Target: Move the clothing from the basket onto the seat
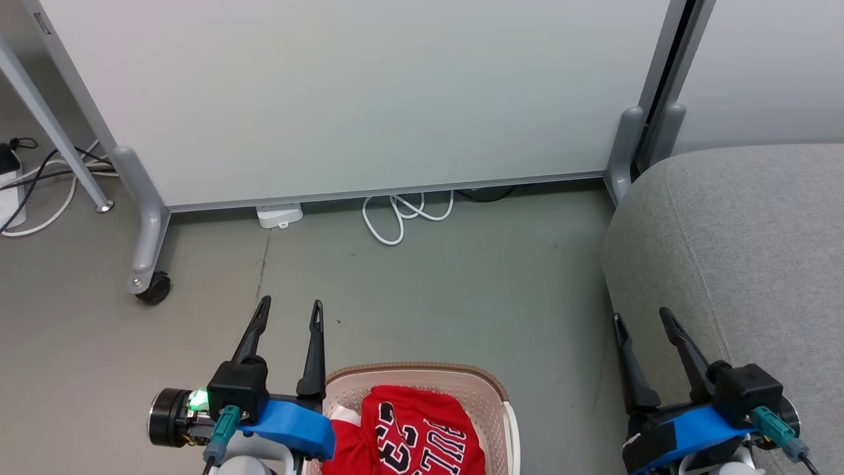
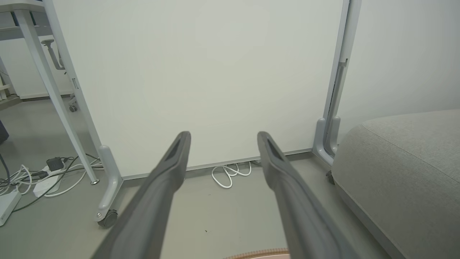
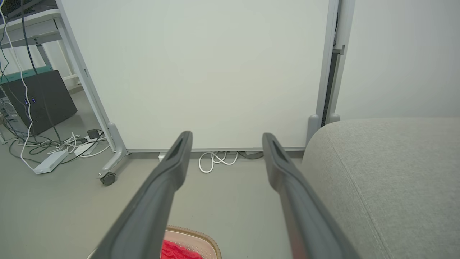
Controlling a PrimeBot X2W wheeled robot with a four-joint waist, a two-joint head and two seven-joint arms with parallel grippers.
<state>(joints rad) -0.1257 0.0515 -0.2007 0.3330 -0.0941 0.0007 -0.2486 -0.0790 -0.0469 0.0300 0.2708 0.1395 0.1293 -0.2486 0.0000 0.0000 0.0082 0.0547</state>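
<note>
Step in hand, as I read it: first reach into the basket (image 1: 422, 367); nothing picked yet. Left jaws stand wide open and empty, fingers (image 1: 314, 349) pointing away from the robot just over the basket's left rim. Right jaws likewise wide open and empty, fingers (image 1: 686, 346) well to the basket's right, at the seat's near edge.

To do it well: the left jaws are closest, so they should prob. swing in over the basket and tip down. Aim for a raised fold near the middle of the clothing (image 1: 409, 429), not the flat printed area. Bite deep enough to hold a bunch of fabric, w/o catching the perforated wall or the rim. Lift straight up until the hem clears the rim, else the light basket may drag or tip. Then carry to the right and drop well onto the seat (image 1: 738, 251), not on its rounded corner.

Basket contents: red clothing piled inside, black-and-white lettering and a 23 facing up, w/ a bit of white fabric at its left. Only the basket's far half shows in the head view, so I can't tell the no. of garments. The seat, right of the basket, has nothing on the part that shows.
</note>
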